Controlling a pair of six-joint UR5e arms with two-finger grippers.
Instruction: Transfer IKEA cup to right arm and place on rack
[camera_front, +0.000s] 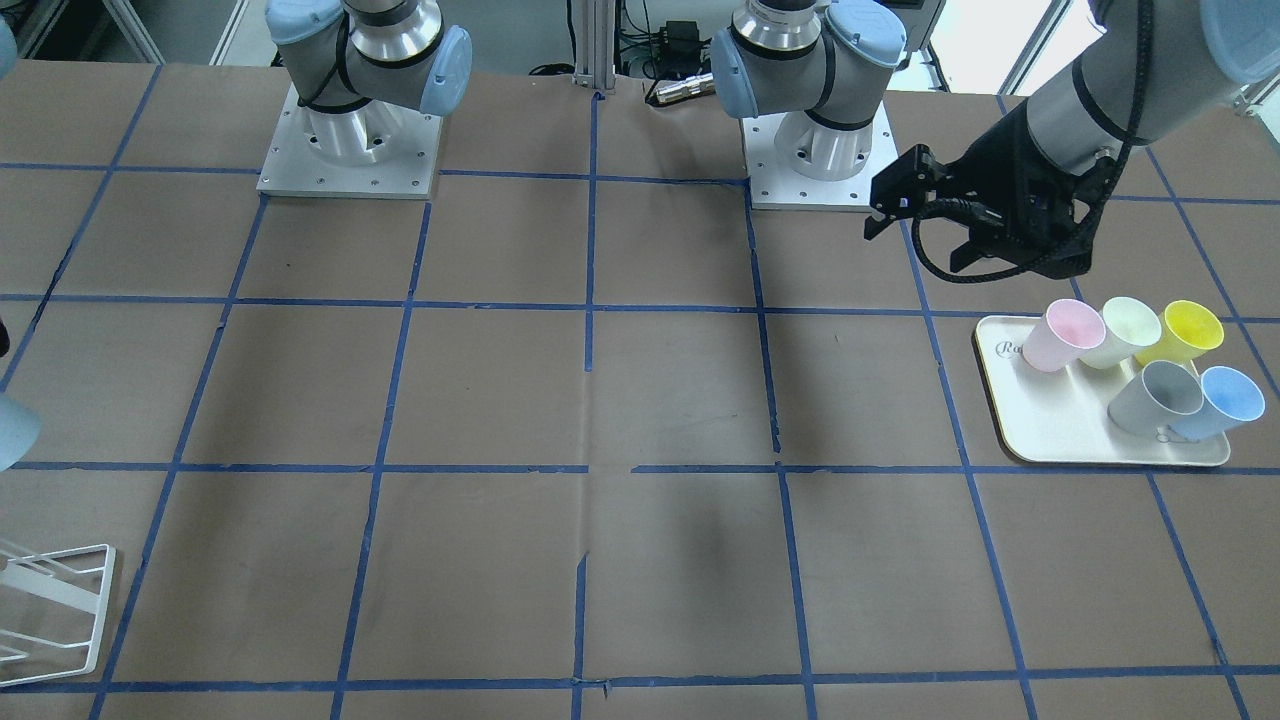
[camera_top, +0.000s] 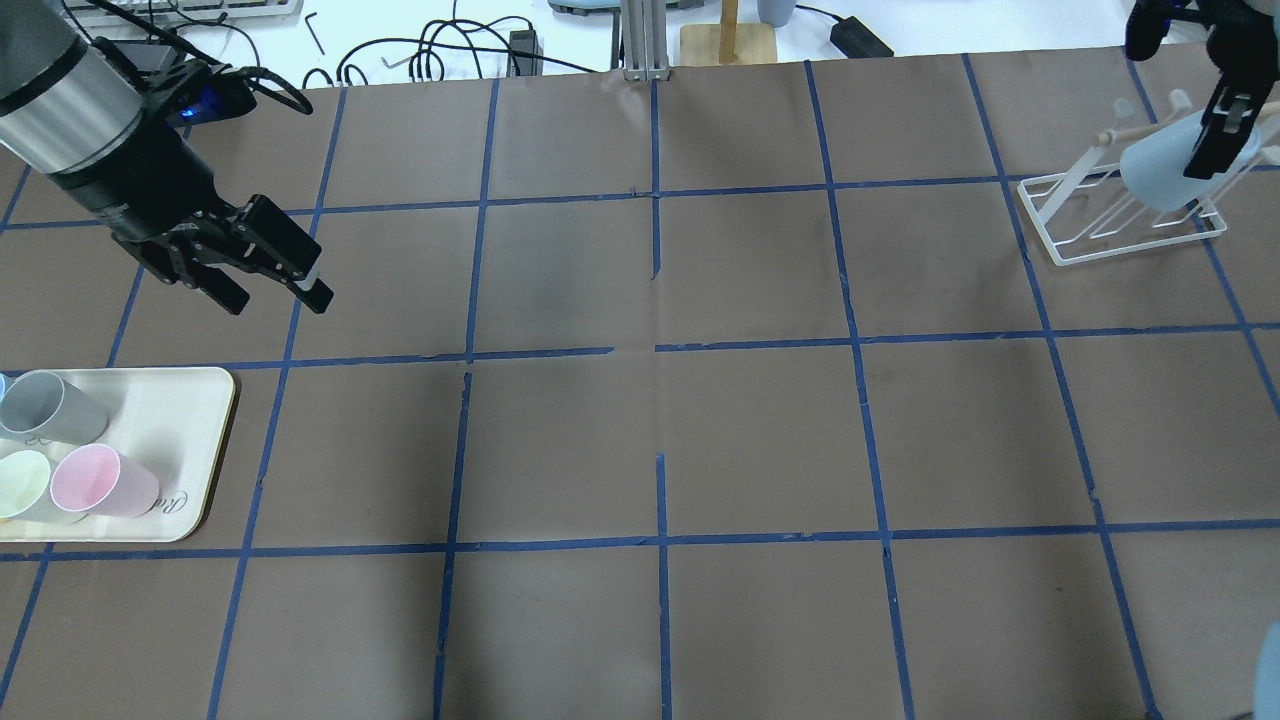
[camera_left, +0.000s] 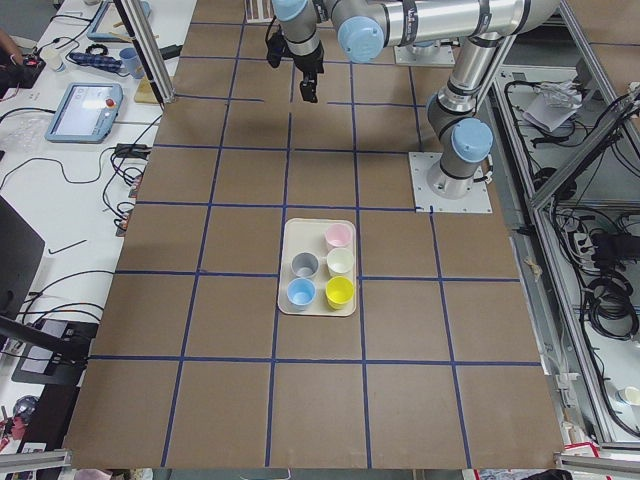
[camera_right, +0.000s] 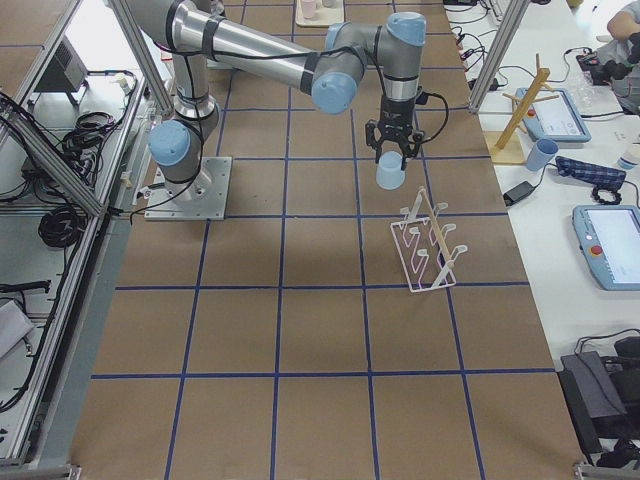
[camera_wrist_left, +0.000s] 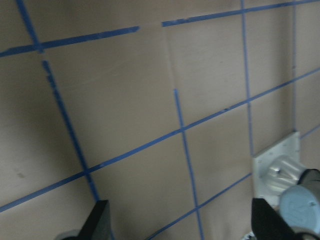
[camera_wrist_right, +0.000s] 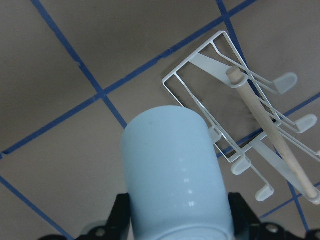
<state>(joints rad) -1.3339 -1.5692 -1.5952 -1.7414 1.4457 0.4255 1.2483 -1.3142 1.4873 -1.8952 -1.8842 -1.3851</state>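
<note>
My right gripper (camera_top: 1225, 130) is shut on the pale blue IKEA cup (camera_top: 1160, 172) and holds it in the air just above the white wire rack (camera_top: 1120, 225). In the right wrist view the cup (camera_wrist_right: 175, 170) sits between the fingers with its closed base pointing away, and the rack (camera_wrist_right: 235, 95) lies below and to the right. The exterior right view shows the cup (camera_right: 389, 176) hanging under the gripper (camera_right: 388, 150), clear of the rack (camera_right: 428, 245). My left gripper (camera_top: 278, 298) is open and empty above bare table, also shown in the left wrist view (camera_wrist_left: 182, 225).
A cream tray (camera_front: 1050, 430) off to one side of the left gripper (camera_front: 1015, 262) holds a second blue cup (camera_front: 1225, 400), a grey cup (camera_front: 1160, 395), and pink (camera_front: 1065, 335), pale green and yellow cups. A wooden rod (camera_wrist_right: 270, 130) lies along the rack. A wooden stand (camera_right: 520, 110) is beyond the rack.
</note>
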